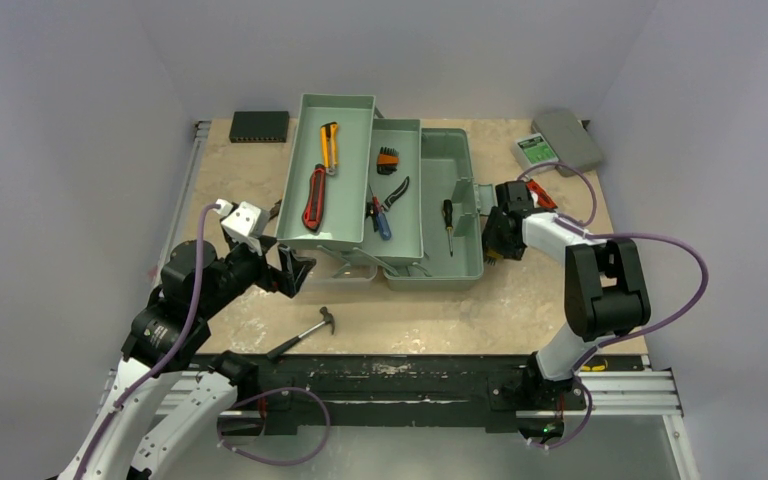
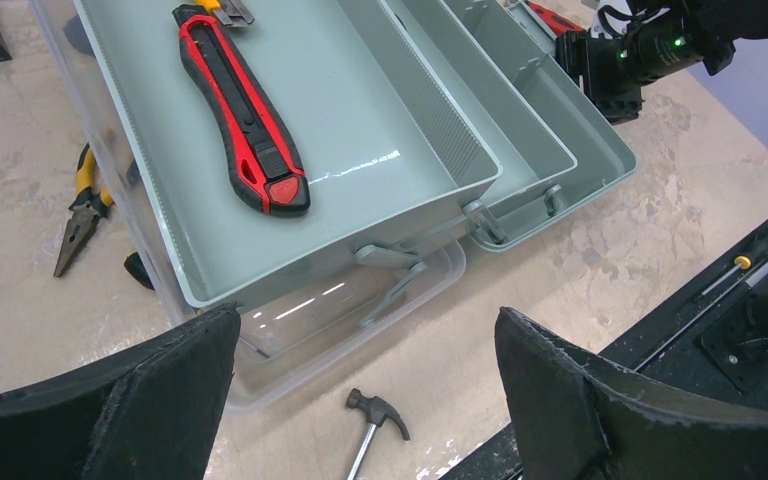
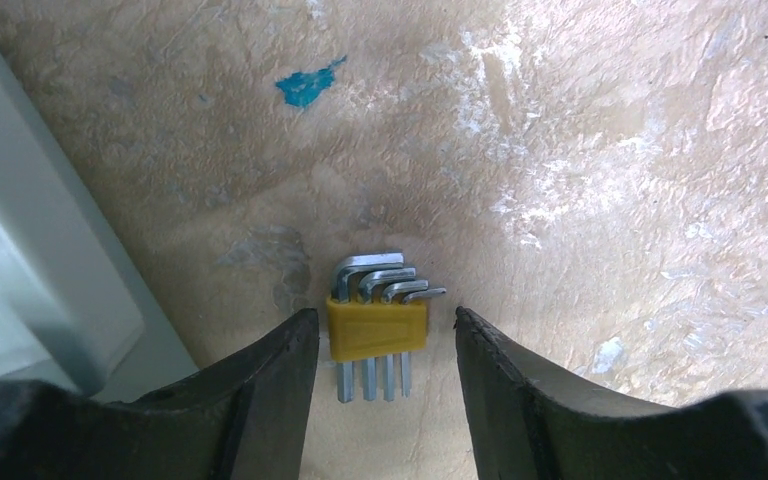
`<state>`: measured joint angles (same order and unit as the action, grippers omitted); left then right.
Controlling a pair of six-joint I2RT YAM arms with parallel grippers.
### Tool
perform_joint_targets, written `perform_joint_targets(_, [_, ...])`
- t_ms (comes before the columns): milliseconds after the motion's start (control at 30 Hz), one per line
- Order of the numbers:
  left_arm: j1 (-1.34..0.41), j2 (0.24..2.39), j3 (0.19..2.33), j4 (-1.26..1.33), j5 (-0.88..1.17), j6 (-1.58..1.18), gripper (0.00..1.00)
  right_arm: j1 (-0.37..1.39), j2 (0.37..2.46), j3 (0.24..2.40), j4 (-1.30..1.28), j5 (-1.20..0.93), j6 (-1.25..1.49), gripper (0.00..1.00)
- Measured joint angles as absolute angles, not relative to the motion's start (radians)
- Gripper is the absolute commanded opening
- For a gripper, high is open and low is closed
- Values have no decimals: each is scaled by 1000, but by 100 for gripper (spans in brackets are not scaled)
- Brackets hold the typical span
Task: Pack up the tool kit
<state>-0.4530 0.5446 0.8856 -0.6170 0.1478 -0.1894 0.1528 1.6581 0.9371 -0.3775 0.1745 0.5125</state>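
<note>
Spread black fingers of the right tool straddle a yellow-holdered steel hex key set on the bench, unclamped, just right of the open sage-green plastic toolbox. The left tool gapes empty near the fold-out tray. Packed already are a red-and-black utility knife and a screwdriver. Apparently left are the hex key set, a black claw hammer and yellow-handled pliers. The toolbox wall crowds one finger, while the bench to the right lies free.

Nothing is legible; the green label on the grey case is blurred.
</note>
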Motion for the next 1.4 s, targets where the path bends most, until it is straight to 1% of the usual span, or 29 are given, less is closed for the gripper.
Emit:
perform_joint_targets(67, [-453,545,886,-617,148,-189,95,154,1661,938,-384,186,513,51])
perform_joint_targets(100, [-453,545,886,-617,148,-190,95,155,1663,941,-389,193,512,49])
perform_joint_targets(200, [-453,543,886,-617,147,-189,95,159,1677,958,-417,221,510,46])
perform_joint_targets(300, [-453,541,886,-618,147,-189,95,161,1679,962,-430,231,505,37])
perform_joint_targets(433, [-453,539,886,-618,147,-189,95,162,1674,962,-452,244,503,30])
perform_joint_targets(733, [-453,539,886,-619,143,-190,95,154,1646,953,-478,253,505,29])
perform_joint_targets(867, [-453,539,886,-619,142,-189,95,146,1568,950,-507,256,506,29])
perform_joint_targets(900, [-453,539,886,-619,142,-189,95,143,1542,950,-515,257,507,31])
perform_joint_targets(933, [-453,539,886,-619,142,-189,95,141,1517,950,-520,260,507,35])
perform_joint_targets(967, [-453,539,886,-619,142,-189,95,137,1495,950,-523,263,508,44])
perform_joint_targets(1000, [-453,539,886,-619,142,-189,95,135,1478,950,-525,264,508,56])
perform_joint_targets(1033, [-453,539,886,-619,142,-189,95,131,1462,950,-527,265,508,64])
perform_joint_targets(1067, [-453,539,886,-619,142,-190,95,127,1452,950,-530,266,508,68])
perform_joint_targets(1133, [-453,539,886,-619,142,-189,95,123,1449,950,-536,267,500,69])
perform_joint_targets(1233, [-453,539,886,-619,142,-190,95,118,1477,950,-540,265,496,69])
perform_joint_targets(1400, [-453,538,886,-619,142,-189,95,117,1547,941,-531,233,502,63])
